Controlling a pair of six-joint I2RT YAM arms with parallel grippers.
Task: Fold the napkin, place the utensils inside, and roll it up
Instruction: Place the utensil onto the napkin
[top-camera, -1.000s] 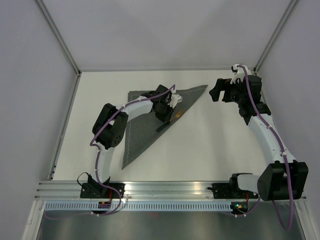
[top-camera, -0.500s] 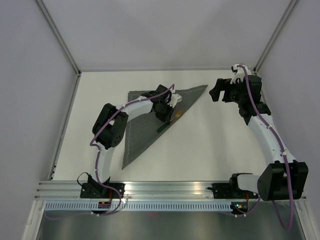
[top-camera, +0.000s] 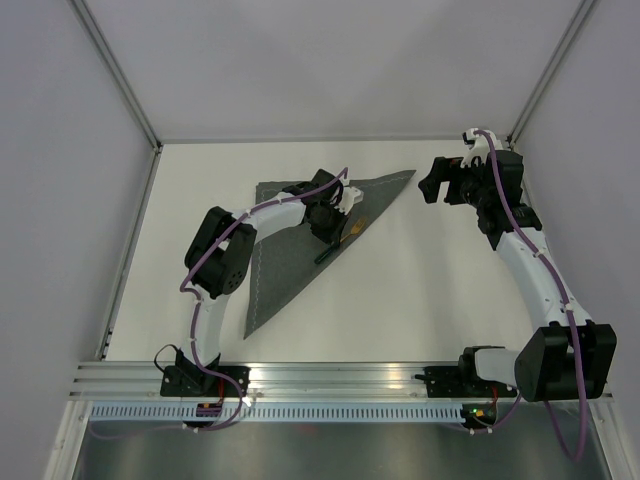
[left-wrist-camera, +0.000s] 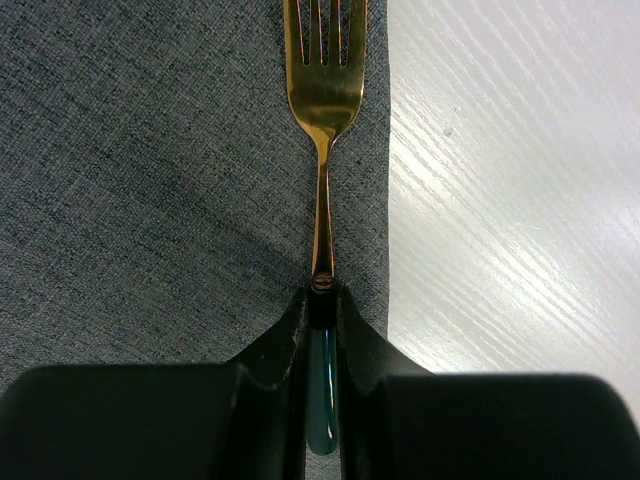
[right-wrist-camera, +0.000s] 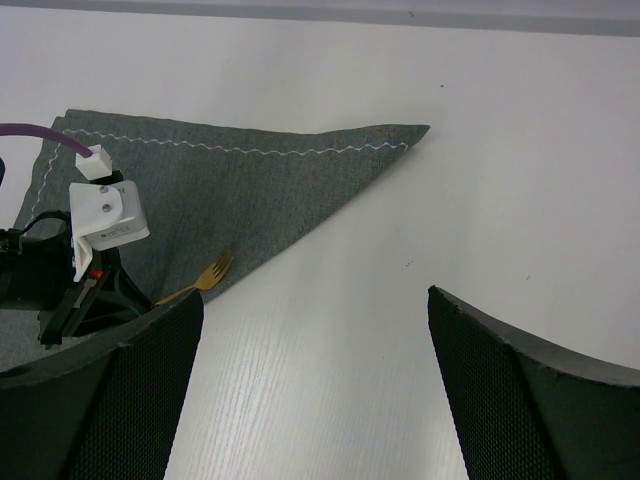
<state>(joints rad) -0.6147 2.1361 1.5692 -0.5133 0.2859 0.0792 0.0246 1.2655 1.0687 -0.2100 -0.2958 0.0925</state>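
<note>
- Napkin (top-camera: 272, 275): dark grey cloth folded into a triangle, lying flat on the white bench (top-camera: 420, 300), toward 10 o'clock of the bench's centre in the top view. Its long folded edge runs from 7 o'clock to 1 o'clock.
- Left end effector (left-wrist-camera: 322, 300): clenched on the dark green handle of the fork (left-wrist-camera: 323, 95), low over the napkin's folded edge.
- Fork: gold head and neck, lying along the napkin just inside that edge, tines toward 1 o'clock in the top view.
- Right end effector (top-camera: 438, 180): released, jaws wide apart and holding nothing, at 2 o'clock of the bench, well apart from the napkin.
</note>
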